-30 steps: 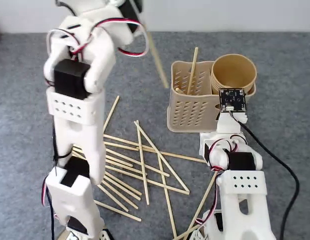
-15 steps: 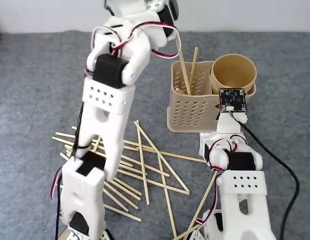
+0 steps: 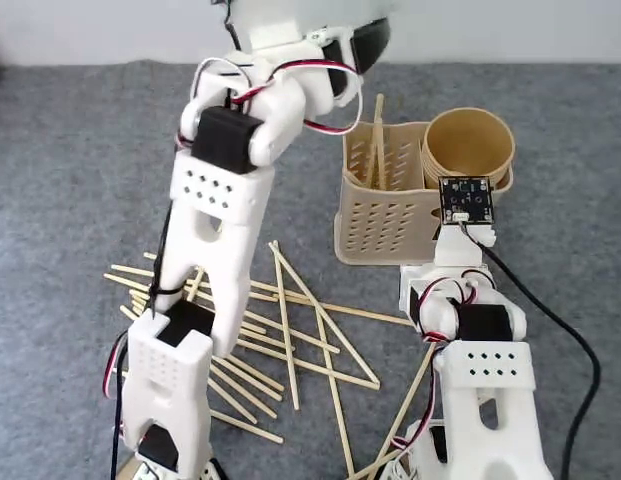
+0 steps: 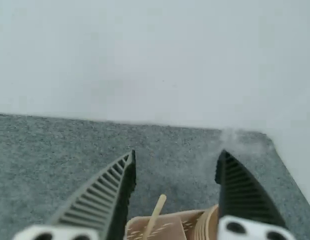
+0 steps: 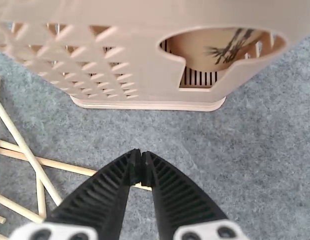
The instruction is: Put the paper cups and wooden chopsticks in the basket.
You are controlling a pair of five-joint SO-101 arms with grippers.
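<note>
Hovering wide open over the basket [image 3: 380, 225], left claw [image 4: 177, 155] holds nothing; right claw [image 5: 141, 152] sits clenched empty beside it. Chopsticks [image 3: 287, 330] scattered on the carpet [image 3: 70, 180] look light, stiff, a bit slippery, so I'd pinch mid-length. Cups [image 3: 468, 145] are in the basket.

High view looks down over the grey felt table [image 3: 60, 150]; both wrist views face forward, sharing with it the beige perforated plastic basket [image 3: 375, 225], the right nearest.

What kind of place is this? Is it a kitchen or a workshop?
Probably a robotics test bench, not a kitchen: two white robot arms stand on a grey mat before a bare wall, with loose chopsticks staged beside a basket.
</note>
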